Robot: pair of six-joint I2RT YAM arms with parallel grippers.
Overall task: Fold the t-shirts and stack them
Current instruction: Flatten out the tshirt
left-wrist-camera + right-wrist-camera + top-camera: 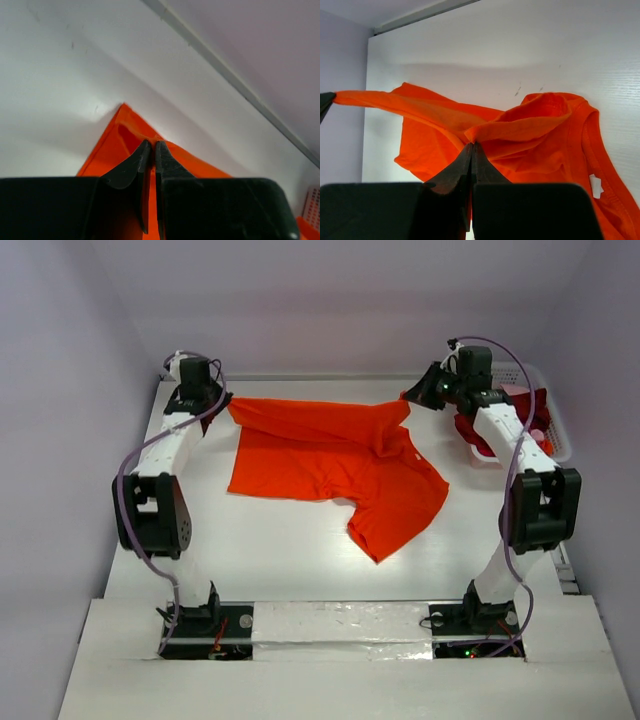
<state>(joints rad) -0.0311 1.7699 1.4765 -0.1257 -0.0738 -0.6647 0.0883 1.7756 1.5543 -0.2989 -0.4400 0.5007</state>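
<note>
The white basket (562, 430) sits at the table's (290, 560) far right corner. It holds a dark red shirt (537, 405), which spills over its left side, and some pale cloth I cannot identify.

The orange shirt (330, 455) lies across the far middle of the table, with its long axis running left to right. Its far edge is lifted and pulled between the 2 grippers. The neck, with a white label (595, 185), lies toward the right end, and 1 lobe trails toward the near right.

The left gripper (225, 402) is pinched narrow on the shirt's far-left corner. The right gripper (410, 397) is pinched on a fold at the far right.
</note>
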